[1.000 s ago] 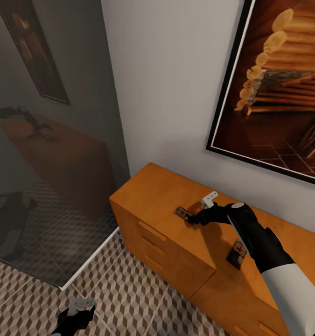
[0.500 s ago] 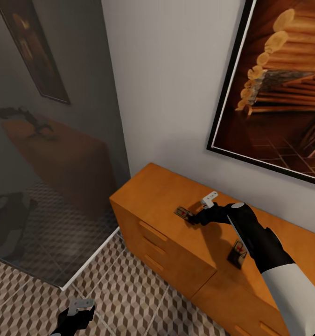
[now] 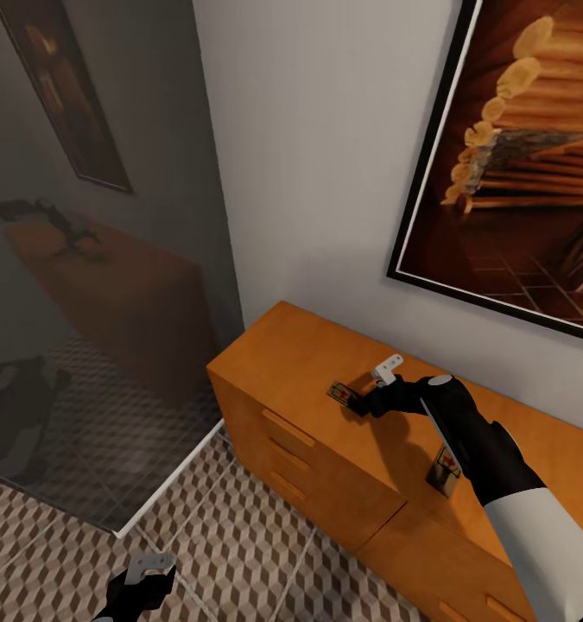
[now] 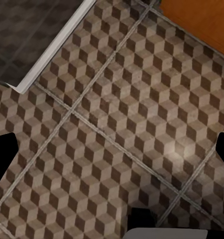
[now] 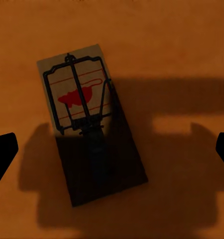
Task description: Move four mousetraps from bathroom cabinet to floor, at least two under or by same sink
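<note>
Head view, lower centre-right: orange cabinet (image 3: 326, 415) against the white wall, top surface bare wood. Two traps on its top. Trap one (image 3: 345, 396) lies at mid-frame, just in front of the right gripper (image 3: 370, 390), which hovers over the cabinet top with fingers spread apart, nothing between them. Trap two (image 3: 443, 471) lies further right, beside the black forearm and partly hidden by it.

Right wrist view: trap one (image 5: 87, 124) sits flat on the wood, centre-left of frame, red mark on its pale end, dark wire bar across it; the two fingertips (image 5: 2, 154) show at the frame's left and right edges, well apart.

Left gripper (image 3: 140, 580) low at bottom left of head view, over the cube-pattern floor (image 3: 239, 553); jaws parted, empty. Framed picture (image 3: 516, 164) upper right.
</note>
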Robot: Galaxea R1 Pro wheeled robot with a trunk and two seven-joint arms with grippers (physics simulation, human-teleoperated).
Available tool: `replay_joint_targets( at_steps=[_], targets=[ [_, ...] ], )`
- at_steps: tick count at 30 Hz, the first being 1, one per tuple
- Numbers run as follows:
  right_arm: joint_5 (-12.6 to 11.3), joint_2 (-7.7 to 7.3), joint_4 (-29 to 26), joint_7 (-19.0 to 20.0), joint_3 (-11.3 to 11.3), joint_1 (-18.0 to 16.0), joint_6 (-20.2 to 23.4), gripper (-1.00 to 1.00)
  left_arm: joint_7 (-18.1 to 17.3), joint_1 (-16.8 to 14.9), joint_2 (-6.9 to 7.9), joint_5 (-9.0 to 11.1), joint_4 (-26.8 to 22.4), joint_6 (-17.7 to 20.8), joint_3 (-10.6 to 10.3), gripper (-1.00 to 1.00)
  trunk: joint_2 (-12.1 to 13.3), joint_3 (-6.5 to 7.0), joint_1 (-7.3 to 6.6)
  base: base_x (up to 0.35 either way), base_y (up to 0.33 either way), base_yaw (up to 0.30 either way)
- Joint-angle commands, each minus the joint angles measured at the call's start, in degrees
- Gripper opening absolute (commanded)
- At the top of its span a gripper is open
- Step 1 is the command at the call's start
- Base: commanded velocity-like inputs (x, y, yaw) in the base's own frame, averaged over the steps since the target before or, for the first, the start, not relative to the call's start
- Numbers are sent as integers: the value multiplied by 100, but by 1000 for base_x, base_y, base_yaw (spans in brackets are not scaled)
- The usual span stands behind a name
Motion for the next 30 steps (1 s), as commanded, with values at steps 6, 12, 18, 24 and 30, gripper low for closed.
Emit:
replay_joint_targets(
  at_steps=[6, 12, 18, 24, 30],
  targets=[
    [60, -3, -5, 47, 6, -6, 10, 100, -14, -11, -2, 54, 25, -37, -49, 100, -11, -10, 3, 0, 1, 0],
    [61, -3, -5, 47, 4, -6, 10, 100, -14, -11, -2, 54, 25, -38, -49, 100, -11, -11, 3, 0, 0, 0],
    [59, -3, -5, 47, 6, -6, 10, 100, -14, -11, -2, 54, 25, -39, -49, 100, -11, -31, 3, 0, 0, 0],
    [59, -3, -6, 47, 7, -6, 10, 100, -14, -11, -2, 54, 25, -41, -49, 100, -11, -61, 3, 0, 0, 0],
    [60, -3, -6, 47, 7, -6, 10, 100, -14, -11, -2, 54, 25, -37, -49, 100, -11, -92, 3, 0, 0, 0]
  ],
)
